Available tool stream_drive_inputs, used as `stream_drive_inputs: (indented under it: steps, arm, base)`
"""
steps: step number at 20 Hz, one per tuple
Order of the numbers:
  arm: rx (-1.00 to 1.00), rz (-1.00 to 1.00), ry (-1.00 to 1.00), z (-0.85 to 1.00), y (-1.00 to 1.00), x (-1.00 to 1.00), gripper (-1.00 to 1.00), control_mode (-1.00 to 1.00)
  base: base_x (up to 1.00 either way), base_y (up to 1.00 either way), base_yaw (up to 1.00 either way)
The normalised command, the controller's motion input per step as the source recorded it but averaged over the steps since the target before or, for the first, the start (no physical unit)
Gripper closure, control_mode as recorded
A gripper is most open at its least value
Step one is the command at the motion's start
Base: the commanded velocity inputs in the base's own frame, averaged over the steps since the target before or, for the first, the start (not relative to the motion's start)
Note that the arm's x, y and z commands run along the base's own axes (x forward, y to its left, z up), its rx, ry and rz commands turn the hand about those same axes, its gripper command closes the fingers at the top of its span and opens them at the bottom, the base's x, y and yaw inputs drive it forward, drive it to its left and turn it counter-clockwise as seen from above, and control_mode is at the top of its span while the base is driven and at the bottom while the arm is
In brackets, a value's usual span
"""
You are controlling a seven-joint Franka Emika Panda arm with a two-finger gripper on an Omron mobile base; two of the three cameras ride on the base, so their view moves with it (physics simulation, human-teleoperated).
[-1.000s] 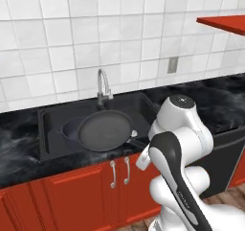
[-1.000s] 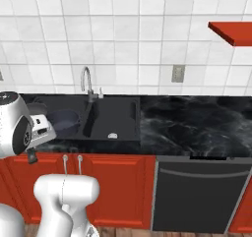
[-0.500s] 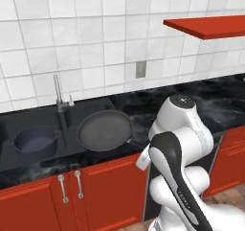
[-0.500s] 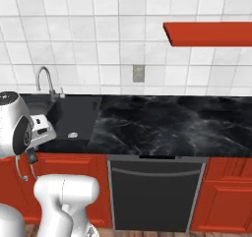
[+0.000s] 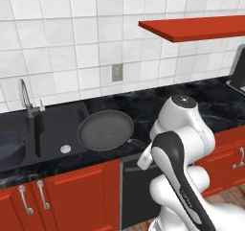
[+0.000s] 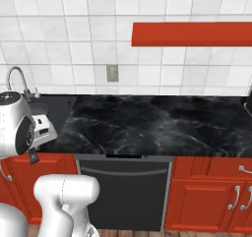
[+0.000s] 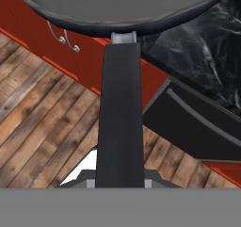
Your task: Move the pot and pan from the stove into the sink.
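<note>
The pan [image 5: 105,129] hung over the table edge beside the sink [image 5: 52,129], fingers clamped on its long handle [image 7: 120,122], a stiff, front-heavy load, likely to droop.

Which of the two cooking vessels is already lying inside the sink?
The pot, deep, dark blue-grey, with a loop handle; the pan is flat, black, held above the counter edge.
</note>
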Motion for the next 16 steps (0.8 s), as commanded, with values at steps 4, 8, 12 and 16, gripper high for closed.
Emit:
stream_drive_inputs:
  steps: [4, 8, 12, 16]
  arm:
    - [0.00, 0.00, 0.00, 0.00, 0.00, 0.00, 1.00, 1.00]
    - [0.00, 0.00, 0.00, 0.00, 0.00, 0.00, 1.00, 1.00]
    - [0.00, 0.00, 0.00, 0.00, 0.00, 0.00, 1.00, 1.00]
    - [0.00, 0.00, 0.00, 0.00, 0.00, 0.00, 1.00, -1.00]
  base:
    - [0.03, 0.00, 0.00]
    - [0.69, 0.00, 0.00]
    - [0.66, 0.13, -0.02]
    - [0.03, 0.01, 0.00]
